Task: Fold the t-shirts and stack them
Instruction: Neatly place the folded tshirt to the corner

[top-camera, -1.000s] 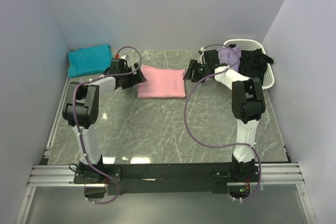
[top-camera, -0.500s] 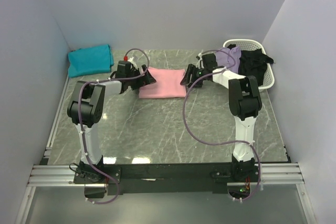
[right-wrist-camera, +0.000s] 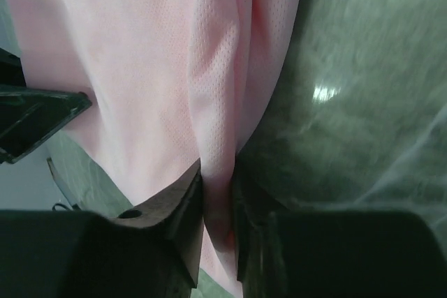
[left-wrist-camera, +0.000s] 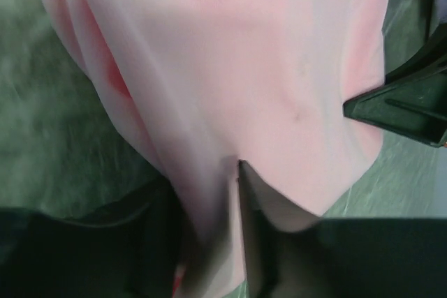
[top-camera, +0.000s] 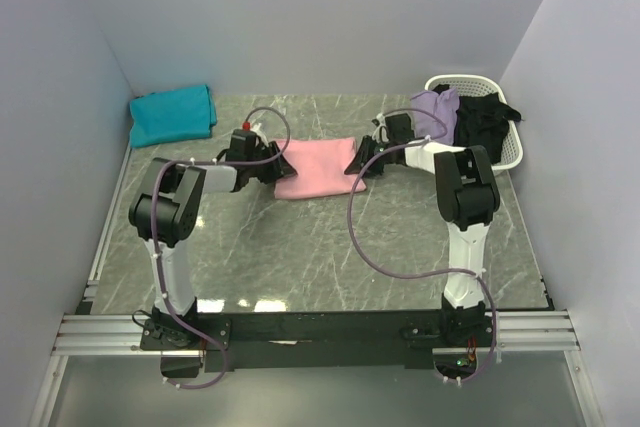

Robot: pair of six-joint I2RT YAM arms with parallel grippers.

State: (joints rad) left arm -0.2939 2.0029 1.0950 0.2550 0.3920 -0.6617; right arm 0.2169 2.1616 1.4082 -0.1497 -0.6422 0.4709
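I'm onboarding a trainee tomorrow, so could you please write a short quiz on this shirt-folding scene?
1. True or false: the left gripper and the right gripper are both shut on the pink shirt.
2. Where does the teal shirt lie? A) the table's far-left corner B) its near-right corner C) beneath the pink shirt
3. Fill in: the white basket holds a lavender shirt and a ___ one.
Key: 1 true; 2 A; 3 black.

Bright, even overhead light, faint glare on the marble table [top-camera: 300, 237], soft blurred wrist views.
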